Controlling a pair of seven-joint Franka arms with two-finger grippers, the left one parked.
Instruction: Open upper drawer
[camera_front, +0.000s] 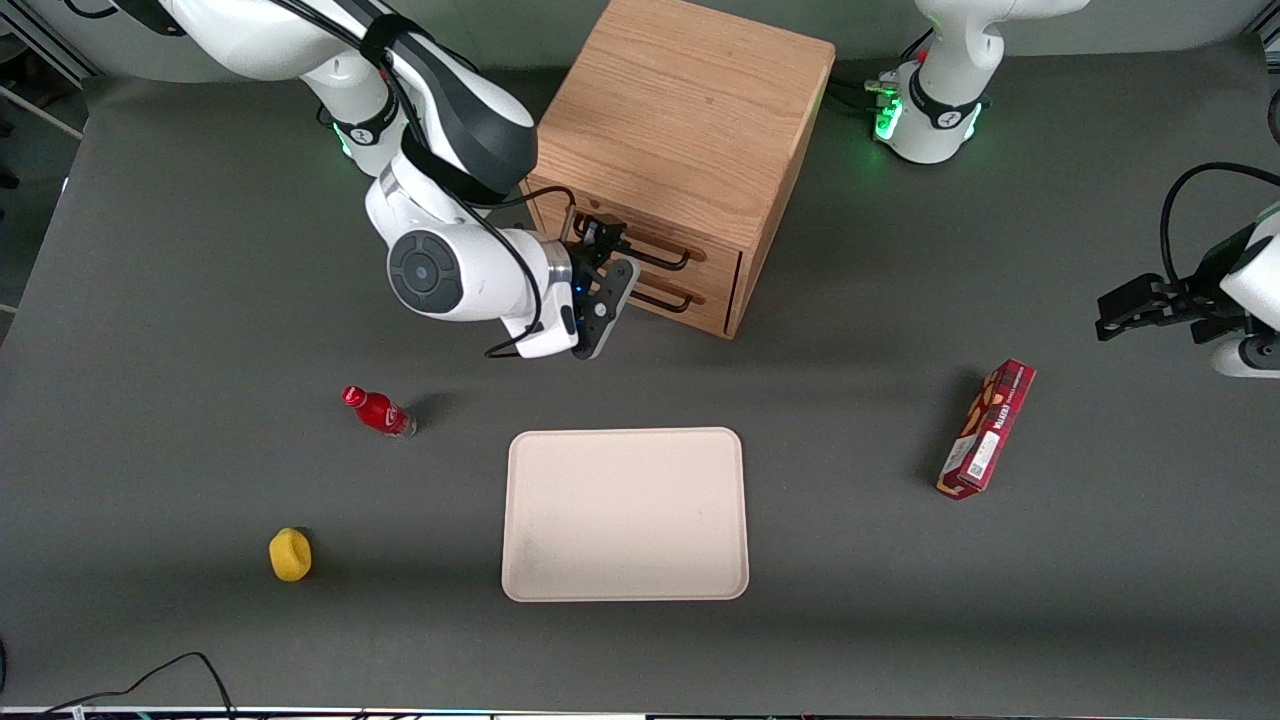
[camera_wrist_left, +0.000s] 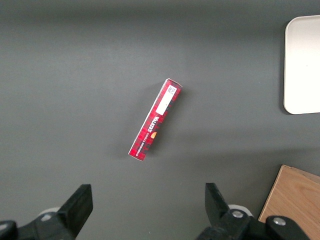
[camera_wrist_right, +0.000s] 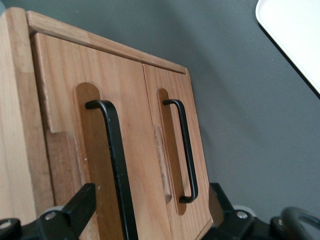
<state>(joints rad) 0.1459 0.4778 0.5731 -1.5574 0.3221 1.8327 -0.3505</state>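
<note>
The hand (camera_front: 598, 262), fingers spread, is in front of the closed upper drawer (camera_front: 640, 243), astride its black handle (camera_wrist_right: 112, 165).

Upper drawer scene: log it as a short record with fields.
upper drawer: shut, flush with the cabinet front
upper handle: black bar, not gripped
lower drawer: shut
tool: open, in front of the drawers, fingers either side of the upper handle
tray: nearer the front camera than the cabinet
</note>
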